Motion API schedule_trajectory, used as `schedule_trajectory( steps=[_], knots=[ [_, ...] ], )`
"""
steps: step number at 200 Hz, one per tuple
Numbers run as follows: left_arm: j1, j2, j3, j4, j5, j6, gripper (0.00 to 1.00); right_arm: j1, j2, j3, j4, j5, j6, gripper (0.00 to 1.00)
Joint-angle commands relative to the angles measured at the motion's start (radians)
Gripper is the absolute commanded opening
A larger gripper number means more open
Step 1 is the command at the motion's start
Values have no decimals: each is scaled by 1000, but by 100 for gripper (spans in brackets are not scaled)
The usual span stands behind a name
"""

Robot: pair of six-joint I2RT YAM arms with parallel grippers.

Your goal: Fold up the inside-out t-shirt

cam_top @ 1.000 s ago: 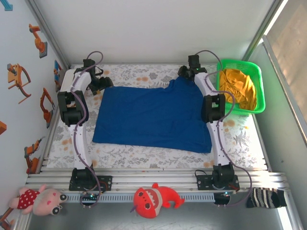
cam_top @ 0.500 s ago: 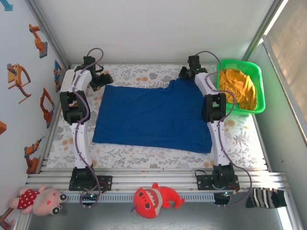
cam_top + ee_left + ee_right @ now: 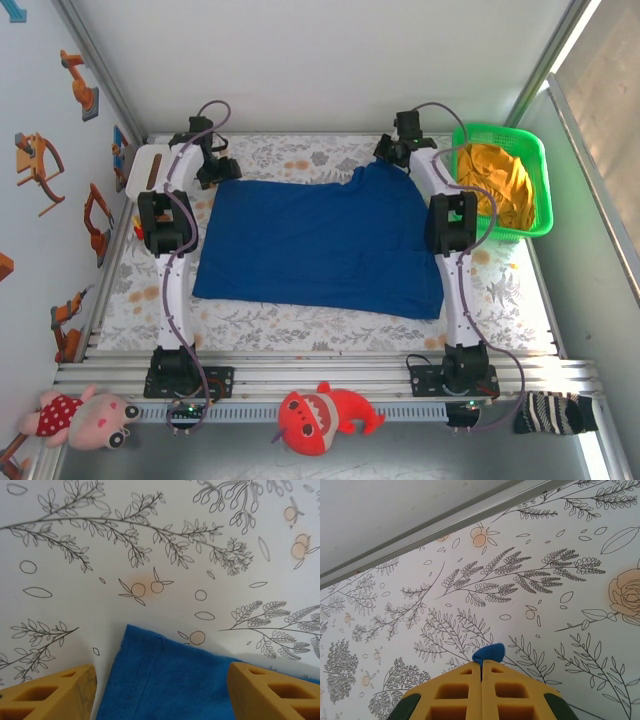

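Right claw (image 3: 481, 666) clamps closed on the t-shirt (image 3: 320, 240) at its far-right corner; left claw (image 3: 161, 677) gapes astride its far-left corner, gripping nothing.

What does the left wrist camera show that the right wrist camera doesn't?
Left wrist: a hemmed corner of the inside-out t-shirt lying flat between the left fingers, which stand wide apart. Right wrist: the right fingers pressed shut on a small blue tip of the shirt, plus the table's metal edge rail and a white wall behind it. Both: yellow fingers, blue cloth and the floral table cover.
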Motion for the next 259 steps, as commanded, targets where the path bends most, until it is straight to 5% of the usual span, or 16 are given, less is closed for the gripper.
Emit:
schedule_trajectory(
  steps=[1,19,74,141,259],
  knots=[
    [1,55,56,-116,-34,-3,68,-7,-98,-25,24,-15,21,0],
    [-2,67,70,-129,-35,-10,62,-8,-120,-41,28,-24,27,0],
    [-4,74,107,-124,23,-25,0,-23,-192,-94,28,-58,33,0],
    [21,-103,44,-52,84,-65,0,-52,-370,-258,82,-111,78,0],
    [141,-438,-462,227,279,-200,0,-58,-922,-894,282,-41,165,0]
  ],
)
